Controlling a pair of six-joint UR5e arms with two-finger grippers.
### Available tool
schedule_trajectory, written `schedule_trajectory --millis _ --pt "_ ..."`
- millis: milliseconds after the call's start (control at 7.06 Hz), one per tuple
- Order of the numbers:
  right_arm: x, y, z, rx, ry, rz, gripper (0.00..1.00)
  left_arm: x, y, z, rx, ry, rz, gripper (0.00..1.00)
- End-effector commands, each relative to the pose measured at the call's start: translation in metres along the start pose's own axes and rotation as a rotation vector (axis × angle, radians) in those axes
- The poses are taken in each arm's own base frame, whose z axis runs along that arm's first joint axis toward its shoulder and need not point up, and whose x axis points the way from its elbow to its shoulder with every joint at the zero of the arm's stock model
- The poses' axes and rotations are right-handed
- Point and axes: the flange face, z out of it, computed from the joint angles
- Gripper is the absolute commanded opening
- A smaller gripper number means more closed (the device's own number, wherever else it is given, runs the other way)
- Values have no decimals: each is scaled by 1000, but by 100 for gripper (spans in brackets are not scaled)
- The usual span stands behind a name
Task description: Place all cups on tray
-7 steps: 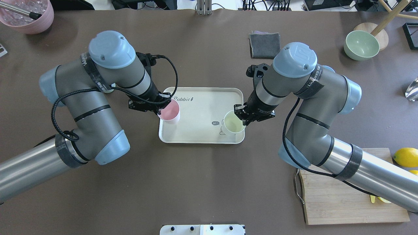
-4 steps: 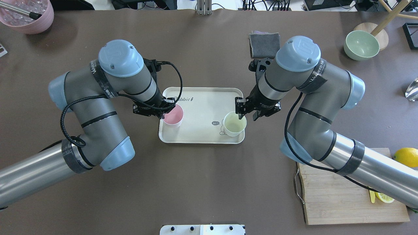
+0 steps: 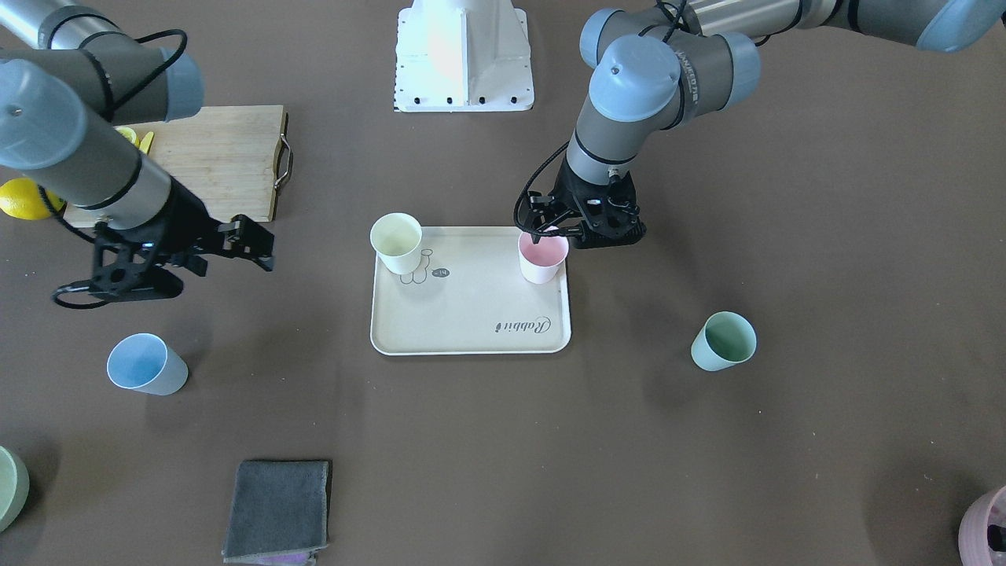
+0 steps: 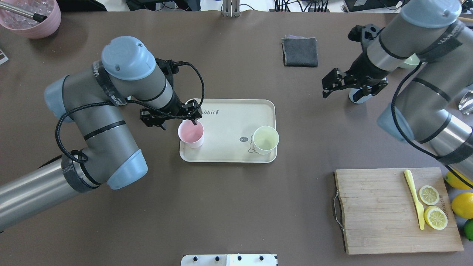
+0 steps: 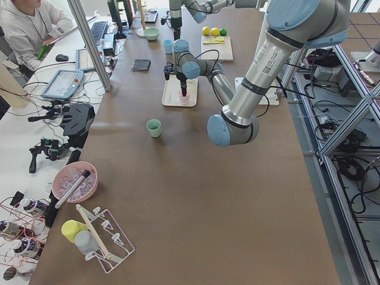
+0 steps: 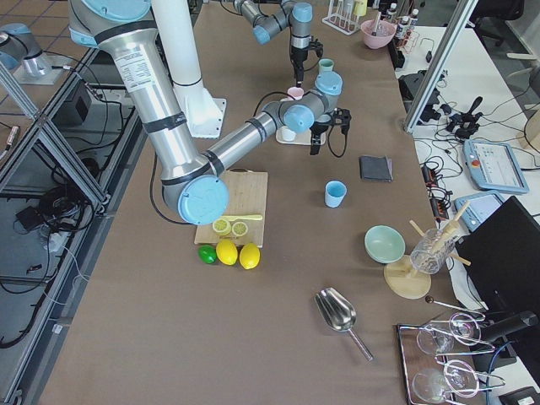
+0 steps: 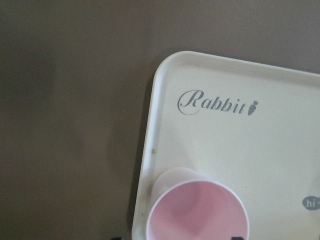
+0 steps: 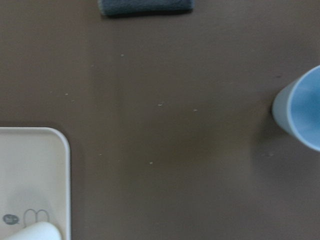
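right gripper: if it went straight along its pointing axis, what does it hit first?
Most likely the bare table. The right gripper tilts downward, and its wrist view centres on brown surface between the tray corner and the light blue cup. Neither seems to lie in that line, though depth is unclear.

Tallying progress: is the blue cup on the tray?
No, the blue cup stands off the tray, which holds only the yellow cup and pink cup.

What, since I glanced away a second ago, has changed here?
The right claw let go of the yellow cup and swung away toward the blue cup. The yellow cup and pink cup stayed on the tray, the left claw still at the pink cup.
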Motion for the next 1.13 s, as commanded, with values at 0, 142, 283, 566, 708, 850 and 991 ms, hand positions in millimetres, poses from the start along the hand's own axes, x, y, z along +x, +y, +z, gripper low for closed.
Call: schedule_trajectory --millis 0,142,283,566,708,850,991 --pt "80 -29 5 -1 93 -63 100 -49 -48 -23 50 -51 78 98" --pt "101 -44 28 -13 140 -73 100 -84 -74 -34 75 -81 115 98" --pt "110 -52 40 -23 148 -69 100 -99 -86 -39 86 -99 120 98" --pt "128 -59 57 -28 152 -69 100 -111 -100 -41 93 -116 115 98" --pt "134 -64 62 -33 159 -60 100 -112 -100 -40 94 -120 115 98" --pt "124 -76 58 -23 155 -55 99 -115 -100 -38 96 -124 113 98" --pt "123 -90 55 -17 155 -48 98 -115 -101 -38 96 -126 112 98"
